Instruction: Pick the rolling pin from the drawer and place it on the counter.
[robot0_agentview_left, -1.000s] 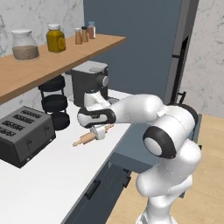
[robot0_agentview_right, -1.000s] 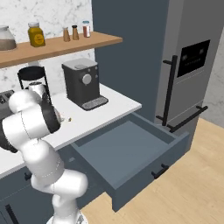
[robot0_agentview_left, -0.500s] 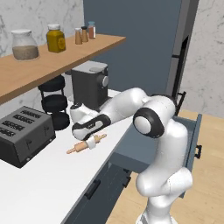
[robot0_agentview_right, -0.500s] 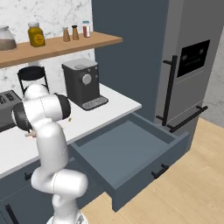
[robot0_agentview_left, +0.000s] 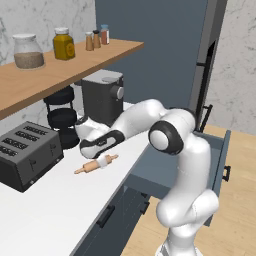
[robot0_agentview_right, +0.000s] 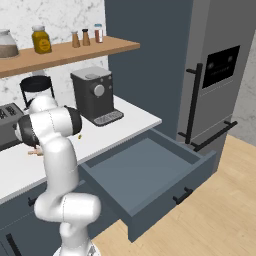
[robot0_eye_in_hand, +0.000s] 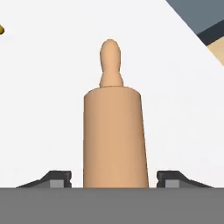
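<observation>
Light-brown pin (robot0_agentview_left: 96, 164) on a plain white counter (robot0_agentview_left: 60, 210). Slate-blue drawer (robot0_agentview_right: 145, 172), black toaster (robot0_agentview_left: 27, 155), dark grey coffee machine (robot0_agentview_right: 94, 95), brown shelf (robot0_agentview_left: 60, 75), grey-veined white marble wall (robot0_agentview_right: 45, 15).

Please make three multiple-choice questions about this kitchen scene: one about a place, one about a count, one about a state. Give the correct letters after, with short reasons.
1. Where does the light-brown wooden rolling pin lie?
A. in the drawer
B. on the white counter
C. on the wooden wall shelf

2. How many large glass jars stand at the left end of the brown wooden wall shelf?
A. two
B. four
C. none

3. In what state is the slate-blue drawer?
A. pulled out, nothing visible inside
B. closed
C. pulled out, full of tools

Answers:
1 B: it rests on the slab beside the black toaster, under the end effector.
2 A: one jar with a grey filling, one with a yellow filling.
3 A: the right base view shows its bare floor.
</observation>
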